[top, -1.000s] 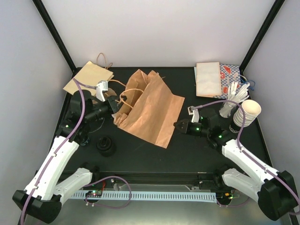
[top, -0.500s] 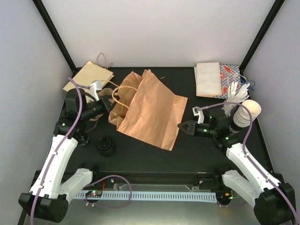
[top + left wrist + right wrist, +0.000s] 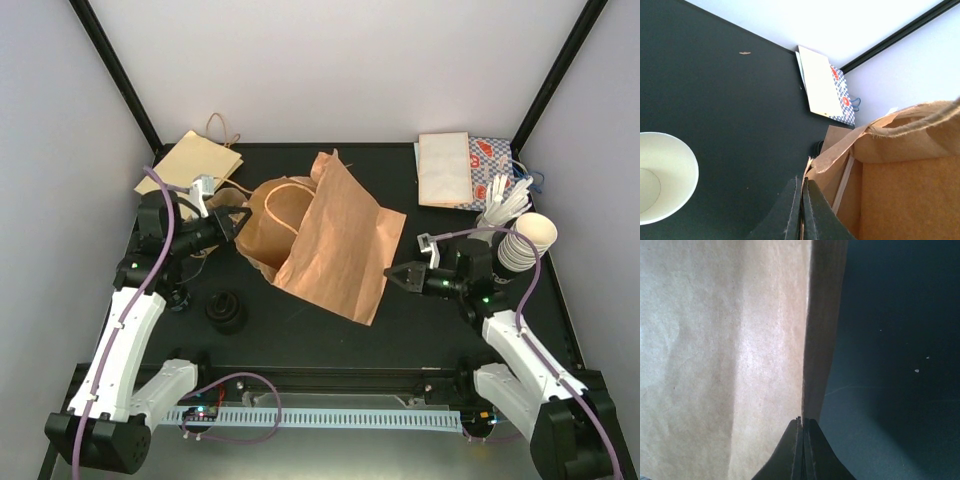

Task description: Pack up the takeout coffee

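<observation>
The left end effector (image 3: 238, 222) pinches the paper bag (image 3: 340, 240) at its mouth rim and the right end effector (image 3: 391, 273) pinches its far edge — likely stretching it open for the cup (image 3: 662, 177).

Black table (image 3: 300, 330), pale walls (image 3: 350, 60), black corner posts (image 3: 117, 75)

paper bag (image 3: 330, 235) kraft brown, handles same tone. surface (image 3: 300, 335) matte black. takeout coffee cup (image 3: 662, 175) cream-white inside. flat bag (image 3: 190, 163) back left, lighter tan. packet (image 3: 492, 160) blue-white check with red marks, cream sheet (image 3: 443, 168) on top. arms (image 3: 120, 340) white, cables (image 3: 165, 215) purple.
</observation>
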### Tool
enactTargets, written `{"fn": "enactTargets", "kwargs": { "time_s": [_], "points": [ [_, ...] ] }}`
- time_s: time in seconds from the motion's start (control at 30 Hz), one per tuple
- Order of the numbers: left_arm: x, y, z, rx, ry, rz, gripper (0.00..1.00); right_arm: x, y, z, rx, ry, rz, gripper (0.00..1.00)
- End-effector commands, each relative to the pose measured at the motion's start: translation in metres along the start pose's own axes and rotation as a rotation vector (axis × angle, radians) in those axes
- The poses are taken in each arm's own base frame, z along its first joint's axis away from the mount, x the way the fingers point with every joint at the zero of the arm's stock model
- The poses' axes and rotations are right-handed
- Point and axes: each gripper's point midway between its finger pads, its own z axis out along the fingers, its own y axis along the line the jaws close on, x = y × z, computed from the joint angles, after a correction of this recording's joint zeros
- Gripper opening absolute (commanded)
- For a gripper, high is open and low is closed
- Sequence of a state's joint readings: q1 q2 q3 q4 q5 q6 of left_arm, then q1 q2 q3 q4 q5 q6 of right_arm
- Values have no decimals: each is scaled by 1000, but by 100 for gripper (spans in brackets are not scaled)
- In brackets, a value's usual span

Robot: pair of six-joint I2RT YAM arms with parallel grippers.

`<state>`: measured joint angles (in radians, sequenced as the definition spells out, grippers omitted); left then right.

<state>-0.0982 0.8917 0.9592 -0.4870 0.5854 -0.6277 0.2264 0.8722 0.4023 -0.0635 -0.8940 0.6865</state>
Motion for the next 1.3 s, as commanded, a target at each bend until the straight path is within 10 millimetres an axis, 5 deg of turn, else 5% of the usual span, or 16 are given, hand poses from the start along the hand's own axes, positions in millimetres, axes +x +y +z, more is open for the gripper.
{"fn": "enactTargets", "kwargs": {
  "time_s": [0.0,0.2,0.53,0.77,1.07,1.27],
  "points": [
    [-12,3,-5,-16,-45,18,2,-1,-14,-2,15,-17,34,1],
    [-12,6,-5,-24,-47,16,2,2,-30,-2,44,-20,66,1],
    [6,14,11,13,55,-3,10,-8,-23,1,27,-9,28,1],
    [-1,13,6,-26,41,48,38,-7,-36,9,38,22,49,1],
    [-25,24,-27,-214,-123,119,80,-8,-42,11,53,14,47,1],
    [-30,17,-37,-228,-142,154,84,-5,-46,12,64,23,49,1]
  ]
}}
